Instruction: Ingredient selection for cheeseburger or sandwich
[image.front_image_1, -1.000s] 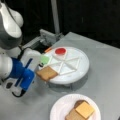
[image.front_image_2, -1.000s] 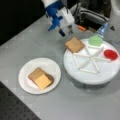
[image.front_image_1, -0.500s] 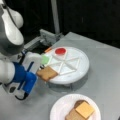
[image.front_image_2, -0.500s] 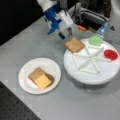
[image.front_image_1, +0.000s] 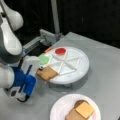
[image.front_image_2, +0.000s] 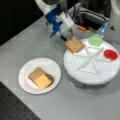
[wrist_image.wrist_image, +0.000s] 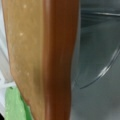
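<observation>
Since half a second ago the toast square (image.front_image_1: 46, 73) has stayed about where it was, at the rim of the divided tray (image.front_image_1: 80, 70), and the gripper (image.front_image_1: 37, 72) has come down slightly.

In a front view the blue and white gripper sits at the tray's left edge, with the toast square just beside it and overhanging the rim. The jaws appear open near that square's edge. The tray holds 1 green piece (image.front_image_1: 44, 59) and 1 red round piece (image.front_image_1: 60, 51), each in its own compartment. On the small white plate (image.front_image_1: 58, 110) at the bottom lies a stack: 1 toast square (image.front_image_1: 72, 115) lowest, 1 dark patty (image.front_image_1: 79, 102) peeking out, 1 yellow cheese square (image.front_image_1: 85, 110) on top. That makes 2 toast squares in all.

In a front view from the opposite side, the gripper (image.front_image_2: 67, 38) comes down from the top, its tips at the toast square (image.front_image_2: 74, 44), which is tilted over the tray (image.front_image_2: 100, 75) rim. The green piece (image.front_image_2: 95, 40) and red piece (image.front_image_2: 110, 54) lie toward the right. The plate (image.front_image_2: 27, 85) rests on the grey worktop (image.front_image_2: 62, 107) at left, well apart from the gripper, carrying the toast (image.front_image_2: 35, 74), patty (image.front_image_2: 50, 78) and cheese (image.front_image_2: 42, 81).

In the wrist view the toast square (wrist_image.wrist_image: 27, 57) fills the left half, its brown crust edge running top to bottom; a patch of green (wrist_image.wrist_image: 13, 105) shows at bottom left. The jaws themselves do not show here.
</observation>
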